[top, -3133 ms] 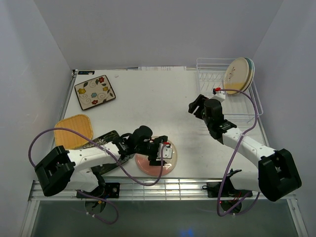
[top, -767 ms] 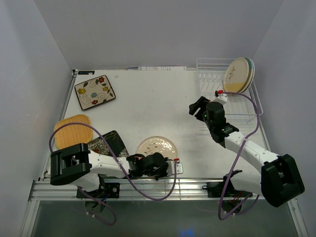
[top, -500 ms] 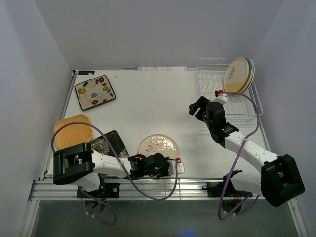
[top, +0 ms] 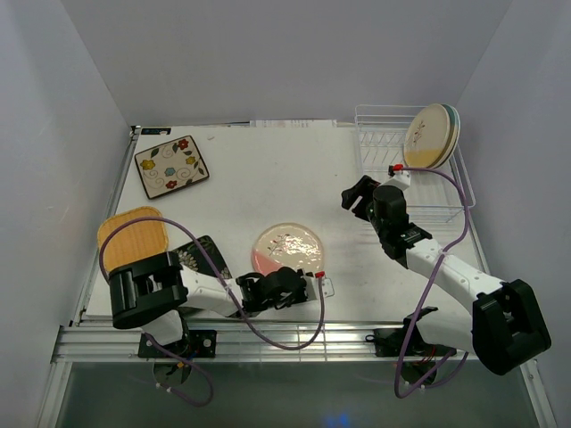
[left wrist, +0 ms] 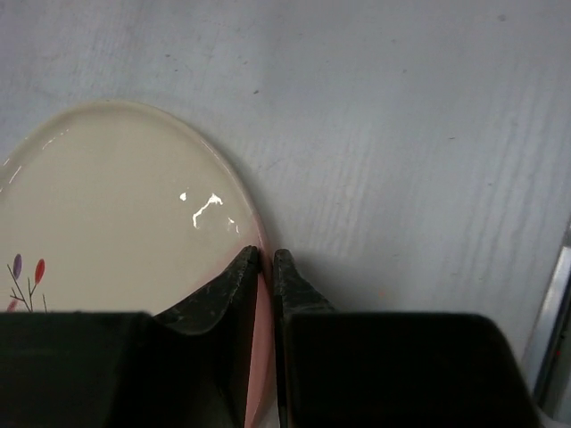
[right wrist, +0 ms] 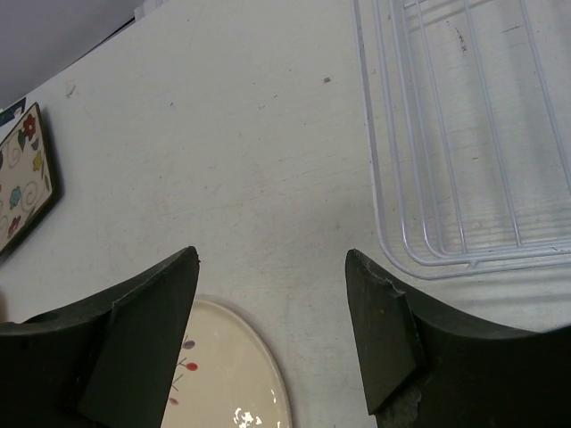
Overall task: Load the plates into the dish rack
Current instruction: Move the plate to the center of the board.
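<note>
Off to the left tool's left lie the orange-yellow plate [top: 132, 234] and, farther back, the flowered cream plate [top: 171, 166]. The black floral plate [top: 189, 259] sits beside its arm. The left tool [left wrist: 266, 267] is pinching the pink edge of the pink-half plate [left wrist: 116, 223], which stretches ahead of it over the worktop [top: 268, 178]. The right tool [right wrist: 268, 321] hangs spread wide above the worktop. The dish rack [right wrist: 446, 178] sits just ahead to its right, with standing plates [top: 428, 134] at the far end.

Overhead cam looks down; wrist cams share plate [top: 287, 248].
</note>
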Controlling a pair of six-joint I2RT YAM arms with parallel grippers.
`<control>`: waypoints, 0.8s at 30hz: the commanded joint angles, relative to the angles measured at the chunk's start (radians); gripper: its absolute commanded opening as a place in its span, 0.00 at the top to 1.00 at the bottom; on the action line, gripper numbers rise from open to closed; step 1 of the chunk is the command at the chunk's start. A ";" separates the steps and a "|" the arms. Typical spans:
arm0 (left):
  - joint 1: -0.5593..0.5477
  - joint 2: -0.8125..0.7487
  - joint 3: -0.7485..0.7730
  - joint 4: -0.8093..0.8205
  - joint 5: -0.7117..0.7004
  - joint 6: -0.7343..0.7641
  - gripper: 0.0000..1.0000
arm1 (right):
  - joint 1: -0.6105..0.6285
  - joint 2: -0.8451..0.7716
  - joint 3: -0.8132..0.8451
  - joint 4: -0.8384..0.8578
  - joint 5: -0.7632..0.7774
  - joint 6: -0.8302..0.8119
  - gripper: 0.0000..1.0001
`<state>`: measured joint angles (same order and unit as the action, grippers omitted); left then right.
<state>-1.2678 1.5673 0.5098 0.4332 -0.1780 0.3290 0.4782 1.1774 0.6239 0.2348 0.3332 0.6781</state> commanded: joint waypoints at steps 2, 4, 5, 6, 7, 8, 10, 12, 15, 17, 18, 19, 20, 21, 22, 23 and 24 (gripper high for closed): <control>0.108 -0.026 -0.008 0.003 0.011 0.005 0.91 | 0.003 -0.024 -0.004 0.040 -0.006 -0.002 0.27; 0.171 -0.035 0.024 -0.020 0.046 -0.024 0.93 | 0.002 -0.021 -0.004 0.041 -0.011 -0.002 0.27; 0.186 -0.036 0.033 -0.028 0.063 -0.031 0.93 | 0.002 -0.022 -0.004 0.041 -0.014 -0.002 0.27; 0.200 -0.041 0.041 -0.036 0.092 -0.038 0.94 | 0.002 -0.022 -0.004 0.044 -0.019 -0.002 0.27; 0.212 -0.046 0.042 -0.034 0.098 -0.047 0.94 | 0.002 -0.022 -0.004 0.046 -0.023 -0.002 0.27; 0.217 -0.052 0.042 -0.034 0.104 -0.048 0.94 | 0.002 -0.021 -0.004 0.049 -0.026 -0.002 0.27; 0.235 -0.056 0.052 -0.034 0.117 -0.054 0.94 | 0.002 -0.019 -0.004 0.054 -0.036 -0.005 0.27; 0.260 -0.050 0.064 -0.033 0.118 -0.079 0.93 | 0.002 -0.018 -0.007 0.060 -0.048 -0.006 0.27; 0.329 -0.020 0.102 -0.034 0.144 -0.111 0.92 | 0.002 -0.007 -0.004 0.070 -0.066 -0.011 0.27; 0.364 -0.001 0.116 -0.034 0.176 -0.122 0.92 | 0.002 0.014 0.006 0.075 -0.077 -0.017 0.27; 0.369 0.016 0.121 -0.034 0.176 -0.125 0.91 | 0.002 0.024 0.013 0.075 -0.091 -0.018 0.27; 0.373 0.023 0.125 -0.034 0.176 -0.123 0.91 | 0.003 0.045 0.020 0.074 -0.100 -0.025 0.27; 0.375 0.031 0.130 -0.034 0.176 -0.123 0.90 | 0.003 0.057 0.037 0.072 -0.109 -0.028 0.27; 0.377 0.037 0.131 -0.034 0.176 -0.117 0.89 | 0.003 0.070 0.045 0.070 -0.129 -0.029 0.28; 0.380 0.045 0.131 -0.034 0.196 -0.111 0.88 | 0.002 0.092 0.054 0.069 -0.140 -0.032 0.28; 0.381 0.048 0.131 -0.034 0.219 -0.107 0.87 | 0.002 0.103 0.063 0.067 -0.151 -0.038 0.28; 0.383 0.048 0.130 -0.036 0.225 -0.101 0.87 | 0.003 0.113 0.075 0.066 -0.166 -0.041 0.28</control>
<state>-0.8879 1.6142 0.6163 0.3805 -0.0093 0.2256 0.4782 1.2671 0.6395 0.2638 0.2203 0.6613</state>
